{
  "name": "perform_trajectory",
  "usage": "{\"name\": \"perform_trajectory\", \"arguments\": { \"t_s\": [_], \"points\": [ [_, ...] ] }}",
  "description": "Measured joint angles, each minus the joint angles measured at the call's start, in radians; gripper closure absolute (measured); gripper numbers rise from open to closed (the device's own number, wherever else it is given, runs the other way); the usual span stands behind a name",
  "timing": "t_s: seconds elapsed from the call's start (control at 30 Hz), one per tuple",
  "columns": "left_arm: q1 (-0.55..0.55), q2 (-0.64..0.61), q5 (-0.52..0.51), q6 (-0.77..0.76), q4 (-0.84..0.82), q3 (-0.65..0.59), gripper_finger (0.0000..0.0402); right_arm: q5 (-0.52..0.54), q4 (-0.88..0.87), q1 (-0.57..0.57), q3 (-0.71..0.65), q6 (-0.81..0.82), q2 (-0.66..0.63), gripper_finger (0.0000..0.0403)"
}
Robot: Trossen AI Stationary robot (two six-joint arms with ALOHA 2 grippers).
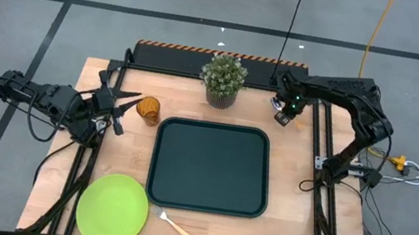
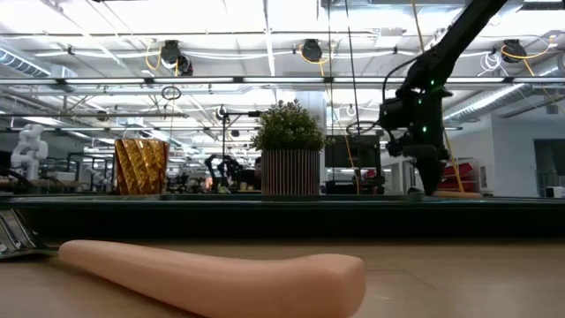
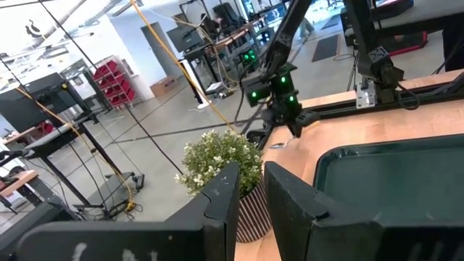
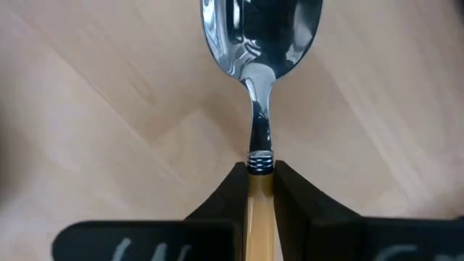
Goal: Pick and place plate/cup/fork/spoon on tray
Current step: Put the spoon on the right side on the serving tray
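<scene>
Right gripper [image 4: 261, 190]: jaws pinching the spoon [image 4: 259, 43] by its yellow handle, bowl just above bare wood near the worktop's far right corner, beyond the tray [image 1: 210, 167]. Step in hand: picking up the spoon. Next you likely need to lift clear and carry it over the tray rim. Left gripper [image 3: 248, 190], jaws slightly parted, waits by the cup [image 1: 148, 109] at the left edge.
</scene>
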Motion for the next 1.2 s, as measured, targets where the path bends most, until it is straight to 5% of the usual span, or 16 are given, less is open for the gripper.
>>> {"name": "perform_trajectory", "arguments": {
  "t_s": [0.27, 0.57, 0.87, 1.2],
  "points": [
    [0.000, 0.000, 0.000, 0.000, 0.001, 0.000, 0.0330, -0.050, -0.195, 0.109, 0.002, 0.378, -0.181, 0.0380],
    [0.000, 0.000, -0.004, 0.021, -0.054, 0.000, 0.0330, -0.174, -0.305, 0.456, 0.002, 0.898, -0.357, 0.0380],
    [0.000, -0.011, -0.066, 0.026, -0.045, 0.000, 0.0330, -0.187, -0.211, 0.811, 0.003, 1.277, -0.254, 0.0380],
    [0.000, -0.021, -0.190, -0.091, -0.145, 0.000, 0.0330, -0.112, -0.134, 0.992, 0.003, 1.572, -0.144, 0.0380]
  ]
}}
